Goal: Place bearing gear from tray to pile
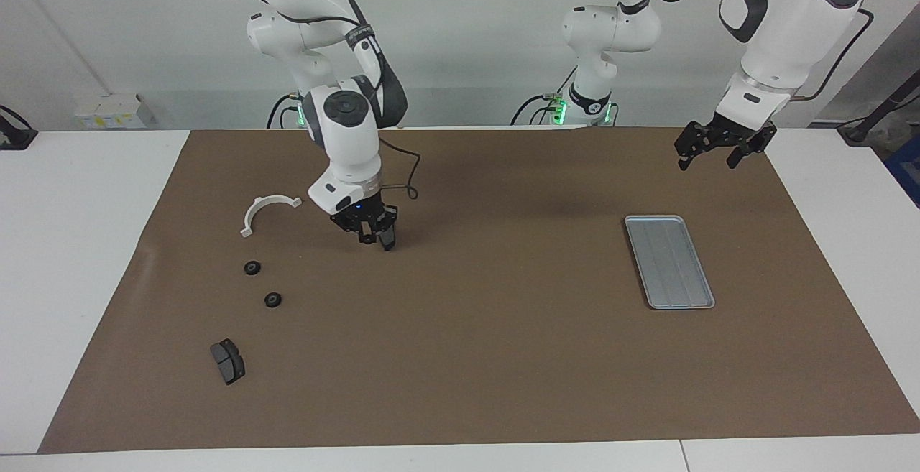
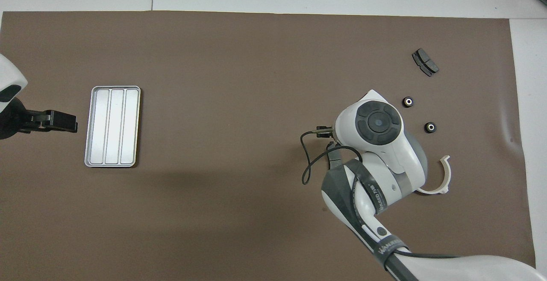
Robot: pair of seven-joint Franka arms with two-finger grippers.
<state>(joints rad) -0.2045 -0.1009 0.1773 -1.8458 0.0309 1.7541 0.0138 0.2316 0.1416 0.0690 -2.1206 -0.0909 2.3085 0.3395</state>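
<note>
The silver-grey tray (image 1: 668, 261) lies toward the left arm's end of the mat and nothing shows in it; it also shows in the overhead view (image 2: 112, 126). Two small black ring gears (image 1: 252, 268) (image 1: 272, 299) lie apart toward the right arm's end, and show in the overhead view as well (image 2: 408, 101) (image 2: 430, 127). My right gripper (image 1: 367, 236) hangs low over a dark brake pad (image 1: 389, 243), beside the gears. Whether it holds anything is not visible. In the overhead view its own wrist hides it. My left gripper (image 1: 708, 159) waits open and empty, raised near the tray.
A white curved bracket (image 1: 267, 211) lies nearer to the robots than the gears. A second brake pad (image 1: 227, 361) lies farther from the robots than them. The brown mat (image 1: 474, 357) covers most of the white table.
</note>
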